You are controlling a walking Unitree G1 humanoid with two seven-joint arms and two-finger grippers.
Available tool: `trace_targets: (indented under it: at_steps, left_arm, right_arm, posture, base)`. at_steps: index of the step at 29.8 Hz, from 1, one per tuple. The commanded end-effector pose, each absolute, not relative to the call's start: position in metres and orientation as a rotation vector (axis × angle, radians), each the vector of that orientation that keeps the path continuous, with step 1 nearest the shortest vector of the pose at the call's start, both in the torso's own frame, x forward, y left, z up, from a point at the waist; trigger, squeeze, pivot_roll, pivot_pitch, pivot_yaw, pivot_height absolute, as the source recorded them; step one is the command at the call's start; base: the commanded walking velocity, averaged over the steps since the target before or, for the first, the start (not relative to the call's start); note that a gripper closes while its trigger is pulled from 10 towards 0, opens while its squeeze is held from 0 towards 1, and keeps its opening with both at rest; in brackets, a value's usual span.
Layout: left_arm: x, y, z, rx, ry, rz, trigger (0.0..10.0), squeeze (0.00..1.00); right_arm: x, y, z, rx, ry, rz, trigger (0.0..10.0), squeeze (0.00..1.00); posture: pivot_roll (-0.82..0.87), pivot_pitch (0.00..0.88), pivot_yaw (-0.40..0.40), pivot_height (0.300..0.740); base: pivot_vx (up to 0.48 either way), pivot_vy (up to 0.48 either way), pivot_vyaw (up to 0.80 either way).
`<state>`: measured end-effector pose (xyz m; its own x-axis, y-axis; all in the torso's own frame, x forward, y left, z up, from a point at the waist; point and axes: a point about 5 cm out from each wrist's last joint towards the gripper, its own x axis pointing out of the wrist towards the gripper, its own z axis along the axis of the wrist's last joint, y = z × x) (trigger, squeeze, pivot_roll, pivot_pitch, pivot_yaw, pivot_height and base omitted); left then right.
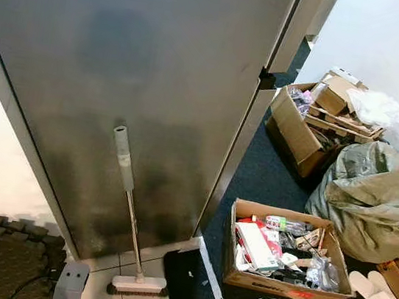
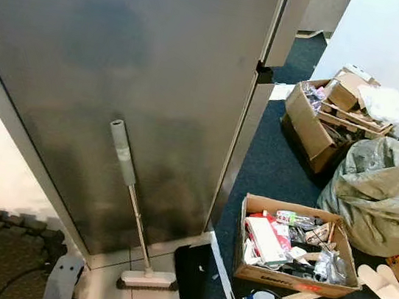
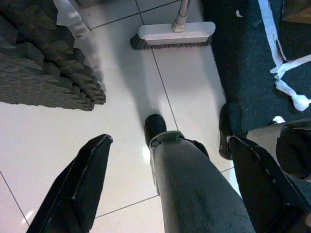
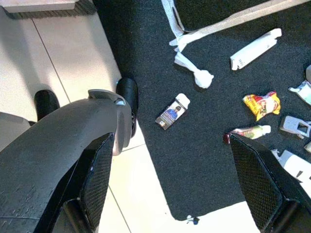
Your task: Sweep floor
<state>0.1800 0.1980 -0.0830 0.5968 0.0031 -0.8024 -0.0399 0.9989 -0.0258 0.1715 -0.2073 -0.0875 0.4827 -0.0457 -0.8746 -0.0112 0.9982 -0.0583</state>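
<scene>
Broom (image 1: 130, 221) upright against grey panel (image 1: 136, 74), white tile bare before it; both end effectors spread wide, empty.

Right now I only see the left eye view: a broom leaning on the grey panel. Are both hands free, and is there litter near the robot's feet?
Observer: The left hand is open and holds nothing, above the white tiles.
Operator: And the right?
Observer: The right hand is open too, at the edge of the dark carpet.
Operator: Any litter?
Observer: Yes, a small carton and a yellow packet lie on that carpet.
</scene>
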Motion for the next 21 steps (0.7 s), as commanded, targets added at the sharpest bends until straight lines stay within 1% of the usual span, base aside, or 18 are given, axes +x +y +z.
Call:
trace_targets:
  at_steps: [1, 13, 21]
  left_arm:
    - [0.243, 0.181, -0.051, -0.014, 0.804, 0.011, 10.0, 0.00]
    - [0.242, 0.183, -0.051, -0.045, 0.800, 0.044, 10.0, 0.00]
    - [0.235, 0.192, -0.054, -0.081, 0.803, 0.097, 10.0, 0.00]
  right_arm:
    - [0.228, -0.170, -0.063, 0.077, 0.917, 0.005, 10.0, 0.00]
    - [0.229, -0.169, -0.062, 0.080, 0.908, 0.010, 10.0, 0.00]
    - [0.231, -0.170, -0.061, 0.017, 0.905, 0.028, 10.0, 0.00]
  posture:
    - [-0.05, 0.029, 0.038, 0.740]
    - [-0.05, 0.024, 0.029, 0.740]
    - [-0.04, 0.000, 0.025, 0.740]
  base:
    - [0.000, 0.000, 0.00]
    - [0.000, 0.000, 0.00]
    - [0.000, 0.000, 0.00]
